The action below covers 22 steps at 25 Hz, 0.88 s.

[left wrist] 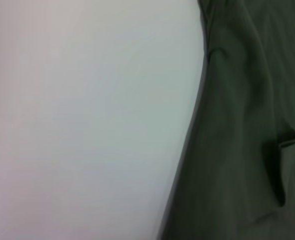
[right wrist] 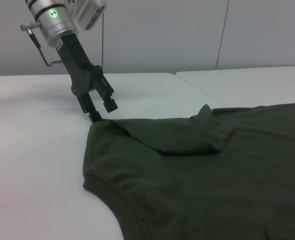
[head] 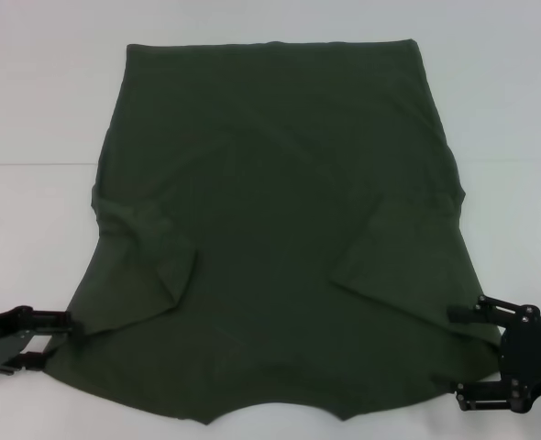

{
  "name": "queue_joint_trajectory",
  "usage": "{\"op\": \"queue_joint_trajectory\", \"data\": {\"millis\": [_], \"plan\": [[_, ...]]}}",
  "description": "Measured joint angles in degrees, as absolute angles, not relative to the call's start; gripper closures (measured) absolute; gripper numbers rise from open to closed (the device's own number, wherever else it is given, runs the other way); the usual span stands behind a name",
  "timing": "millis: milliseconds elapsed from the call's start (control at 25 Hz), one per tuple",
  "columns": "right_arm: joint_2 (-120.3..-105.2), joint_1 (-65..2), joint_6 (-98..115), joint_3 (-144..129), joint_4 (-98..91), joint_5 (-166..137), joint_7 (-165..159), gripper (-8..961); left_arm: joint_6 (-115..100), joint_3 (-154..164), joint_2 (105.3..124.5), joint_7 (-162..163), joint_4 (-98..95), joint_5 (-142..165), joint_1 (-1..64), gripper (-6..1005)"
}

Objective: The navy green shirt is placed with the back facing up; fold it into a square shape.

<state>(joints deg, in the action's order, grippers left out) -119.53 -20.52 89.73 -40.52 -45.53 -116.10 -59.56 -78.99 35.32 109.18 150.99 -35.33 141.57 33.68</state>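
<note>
**A:** While the navy green shirt lies spread flat on the white table, we see both sleeves already folded in over its body, collar end nearest us.

**B:** Yep, and we've got a gripper at each near corner of the shirt. The left gripper sits at the shirt's left shoulder edge; from the right wrist camera we see it tilted down, one lower finger touching the fabric edge, the upper one raised off it, so parted.

**A:** And the right gripper?

**B:** At the shirt's right shoulder edge, fingers spread apart above the cloth edge, not closed on it as far as we can tell.
</note>
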Motion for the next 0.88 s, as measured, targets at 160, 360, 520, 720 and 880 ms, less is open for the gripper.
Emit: {"op": "queue_joint_trajectory", "data": {"millis": [160, 360, 520, 720, 880], "plan": [[-119.53, -20.64, 89.73, -40.44, -45.52, -116.1, -59.78, 13, -78.99, 35.25, 109.64, 150.96, -35.33, 141.49, 33.94, 137], [-119.53, -20.9, 89.7, -40.29, -45.52, -116.1, -59.79, 13, -79.24, 35.01, 110.67, 150.9, -35.33, 141.2, 34.87, 137], [-119.53, -21.1, 89.33, -40.41, -45.52, -116.1, -59.88, 12, -79.38, 35.25, 111.37, 150.76, -35.35, 141.24, 35.93, 138], [-119.53, -21.12, 89.18, -40.3, -45.53, -116.1, -59.91, 12, -78.87, 35.14, 111.79, 151.0, -35.54, 141.33, 36.27, 150], [-119.53, -21.1, 89.12, -40.11, -45.53, -116.07, -59.93, 13, -78.27, 36.17, 111.97, 151.15, -36.65, 142.35, 36.28, 167]]}}
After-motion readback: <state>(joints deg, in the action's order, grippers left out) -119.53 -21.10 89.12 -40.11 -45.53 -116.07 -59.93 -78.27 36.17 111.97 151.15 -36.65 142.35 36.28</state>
